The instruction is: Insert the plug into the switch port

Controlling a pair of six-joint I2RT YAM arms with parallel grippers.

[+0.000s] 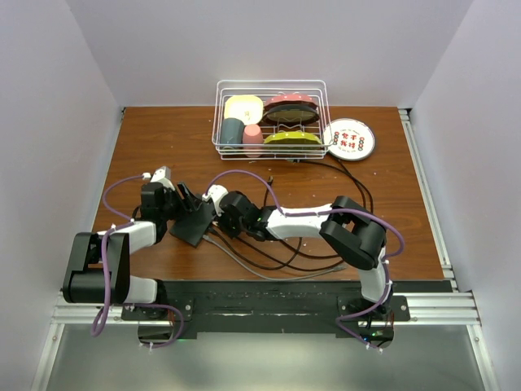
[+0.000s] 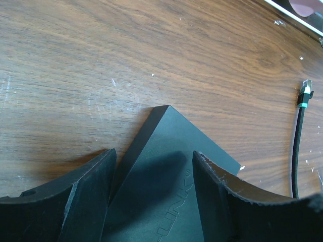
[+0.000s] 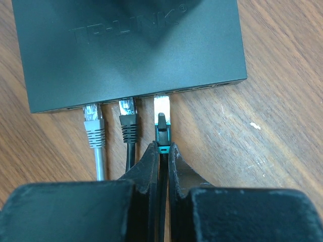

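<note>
The switch (image 3: 131, 45), a flat black box, lies on the wooden table, left of centre (image 1: 194, 226). My right gripper (image 3: 162, 146) is shut on the plug (image 3: 162, 113), holding its teal-banded boot and flat black cable. The plug's clear tip meets a socket on the switch's front edge; how deep it sits I cannot tell. A grey plug (image 3: 93, 121) and a black plug (image 3: 128, 115) sit in the two sockets to its left. My left gripper (image 2: 154, 157) is open over one corner of the switch (image 2: 169, 151), one finger (image 2: 91, 191) beside its edge, the other above its top.
A wire dish rack (image 1: 271, 84) with cups and plates stands at the back, a round patterned plate (image 1: 349, 138) to its right. Loose cables (image 1: 277, 254) trail across the table by the right arm. Another flat black cable ends in a loose plug (image 2: 305, 93).
</note>
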